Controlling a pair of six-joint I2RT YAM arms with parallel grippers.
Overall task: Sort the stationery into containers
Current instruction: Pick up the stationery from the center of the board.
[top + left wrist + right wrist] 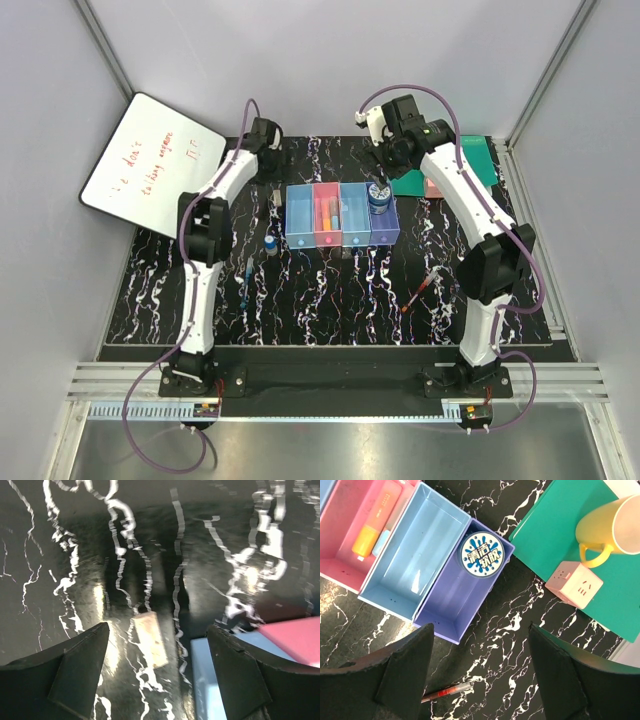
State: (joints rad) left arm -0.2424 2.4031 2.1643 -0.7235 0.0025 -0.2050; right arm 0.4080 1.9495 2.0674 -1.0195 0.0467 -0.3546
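The four joined trays [301, 228] sit mid-table: light blue, pink, light blue, purple. An orange marker [372, 526] and a teal marker [387, 534] lie in the pink tray [345, 555]. The round blue-white tin [481, 556] lies in the purple tray [452, 605]. My right gripper [480, 670] is open and empty, raised above the purple tray's end. A red pen [447, 692] lies on the table below it. My left gripper [157, 650] is open, low over the beige eraser [151, 639], beside the left light blue tray [210, 680]. The blue-capped bottle [271, 243] and thin blue pen [246, 280] lie left of the trays.
A green mat [555, 535] at the back right carries a yellow cup [612, 522] and a pink cube [573, 585]. A whiteboard [150, 165] leans at the back left. The table has a black marbled top [340, 290].
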